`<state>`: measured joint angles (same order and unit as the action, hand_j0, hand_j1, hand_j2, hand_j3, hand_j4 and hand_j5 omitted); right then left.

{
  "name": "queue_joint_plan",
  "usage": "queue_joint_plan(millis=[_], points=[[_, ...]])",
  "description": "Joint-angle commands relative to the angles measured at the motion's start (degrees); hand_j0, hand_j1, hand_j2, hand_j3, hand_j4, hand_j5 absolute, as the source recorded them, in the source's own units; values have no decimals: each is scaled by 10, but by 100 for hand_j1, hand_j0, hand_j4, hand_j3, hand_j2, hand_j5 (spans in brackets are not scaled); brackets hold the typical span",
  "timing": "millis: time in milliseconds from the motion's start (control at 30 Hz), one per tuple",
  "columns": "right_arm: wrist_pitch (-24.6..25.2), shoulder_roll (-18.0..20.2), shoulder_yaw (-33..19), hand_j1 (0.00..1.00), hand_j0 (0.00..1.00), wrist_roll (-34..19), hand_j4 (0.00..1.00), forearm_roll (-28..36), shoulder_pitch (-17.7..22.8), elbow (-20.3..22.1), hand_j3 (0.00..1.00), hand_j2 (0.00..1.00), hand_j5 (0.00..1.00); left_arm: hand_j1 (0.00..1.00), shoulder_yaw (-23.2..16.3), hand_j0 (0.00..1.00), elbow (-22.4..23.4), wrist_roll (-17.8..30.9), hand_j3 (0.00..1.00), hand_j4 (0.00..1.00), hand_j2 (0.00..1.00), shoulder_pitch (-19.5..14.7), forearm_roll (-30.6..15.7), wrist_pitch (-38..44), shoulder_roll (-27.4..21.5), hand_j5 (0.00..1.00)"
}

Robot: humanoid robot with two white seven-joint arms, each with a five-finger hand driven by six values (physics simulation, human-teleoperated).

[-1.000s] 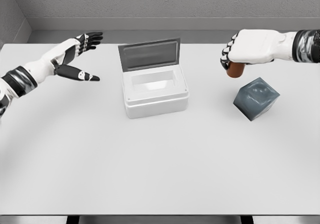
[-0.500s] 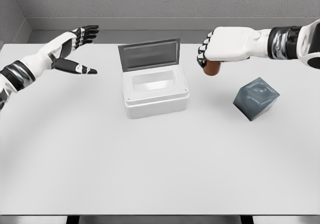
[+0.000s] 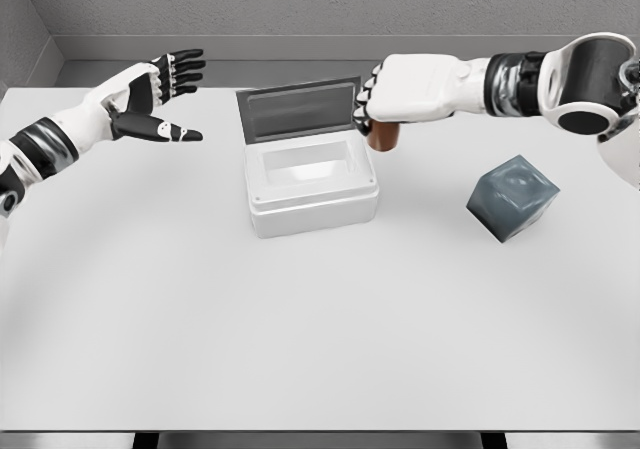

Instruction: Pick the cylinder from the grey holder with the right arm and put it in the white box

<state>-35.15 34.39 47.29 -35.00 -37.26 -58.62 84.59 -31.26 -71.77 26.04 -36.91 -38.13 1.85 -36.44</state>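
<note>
My right hand is shut on the brown cylinder, whose lower end sticks out below the fingers. It hangs above the table just right of the white box, near the box's back right corner. The box is open, with its grey lid standing up at the back and a bare white inside. The grey holder sits tilted on the table to the right, apart from the hand. My left hand hovers at the far left with spread fingers, holding nothing.
The white table stretches wide in front of the box. A grey wall runs along its far edge.
My right hand has carried the cylinder leftward from above the grey holder to beside the box's right edge. The left hand shifted only slightly.
</note>
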Motion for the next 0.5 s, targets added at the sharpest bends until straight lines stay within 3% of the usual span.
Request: queue_joint_plan(millis=[0,467], points=[[1,-17,0,49,49,0,49,-4,1,-14,49,49,49,100,1,100,0,1,100,100,100,0,-9,5,0,100],[1,-60,21,49,49,0,49,-17,-11,-19,49,49,49,100,1,100,1,2,100,100,100,0,-8,5,2,100]])
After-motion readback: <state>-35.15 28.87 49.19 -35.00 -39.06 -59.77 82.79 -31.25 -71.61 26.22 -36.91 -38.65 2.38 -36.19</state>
